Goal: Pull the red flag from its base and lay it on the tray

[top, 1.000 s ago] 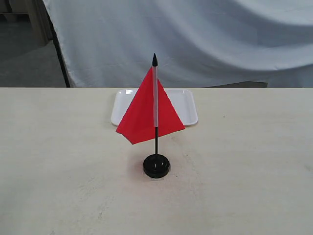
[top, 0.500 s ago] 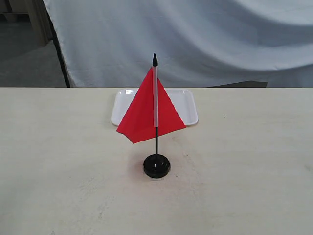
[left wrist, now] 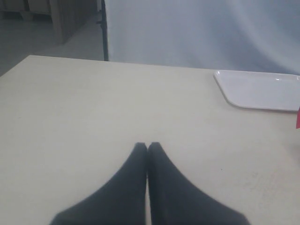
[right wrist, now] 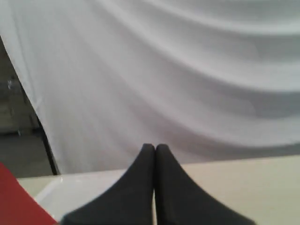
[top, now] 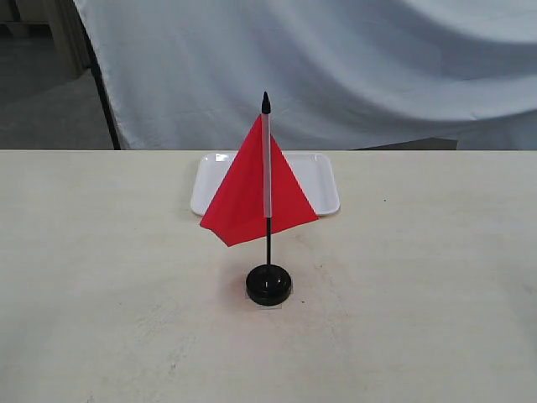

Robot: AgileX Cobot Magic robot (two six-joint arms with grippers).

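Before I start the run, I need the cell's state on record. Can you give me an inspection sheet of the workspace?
Surface: pale table, faint scuffs.
Job's things: red flag upright, its stick seated in the base; tray behind them, its visible part bare.
Clutter: nothing seen.
Grippers: left gripper shut, holding nothing, over the table; right gripper shut, holding nothing.
Cables: nothing seen.
Surroundings: white drape behind the table; dark post at its left edge.
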